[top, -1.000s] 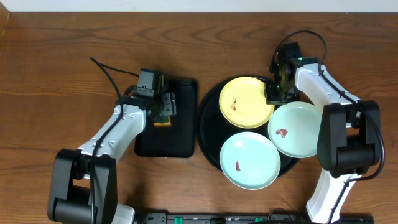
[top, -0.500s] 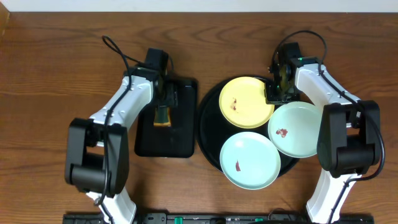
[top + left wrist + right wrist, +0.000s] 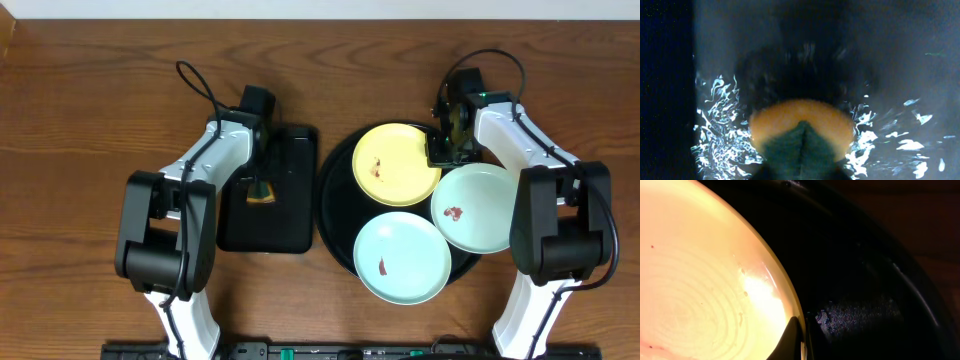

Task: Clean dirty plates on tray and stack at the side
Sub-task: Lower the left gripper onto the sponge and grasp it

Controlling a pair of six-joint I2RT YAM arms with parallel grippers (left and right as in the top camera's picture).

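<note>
Change vs. a second ago: left arm has folded in. Its elbow, then at lower left of the overhead view, now stands nearer centre-left. Left gripper (image 3: pixel 262 174) has shifted slightly on the small tray (image 3: pixel 292 222), left of centre. Right arm, plates and round tray (image 3: pixel 335 215) unchanged.

Left gripper: directly over the sponge (image 3: pixel 262 193). In the left wrist view the sponge (image 3: pixel 800 131) fills bottom centre, orange with a creased green face, on the wet black floor. Fingers not seen there, so cannot tell whether they are spread or squeezing it.

Right gripper (image 3: pixel 443 150): upper right of the overhead view, at the right rim of the yellow plate (image 3: pixel 395 165). In the right wrist view the fingertips (image 3: pixel 799 339) are pressed together at bottom centre, pinching that rim. The plate (image 3: pixel 700 280) fills the left, the round tray (image 3: pixel 865 280) the right.

Yellow plate lies in the round tray's upper part, with small reddish spots. Mint plates: one (image 3: pixel 402 258) at lower centre, over the tray's lower rim; the other (image 3: pixel 478 207) at right, over the right rim. Each has a red smear.
</note>
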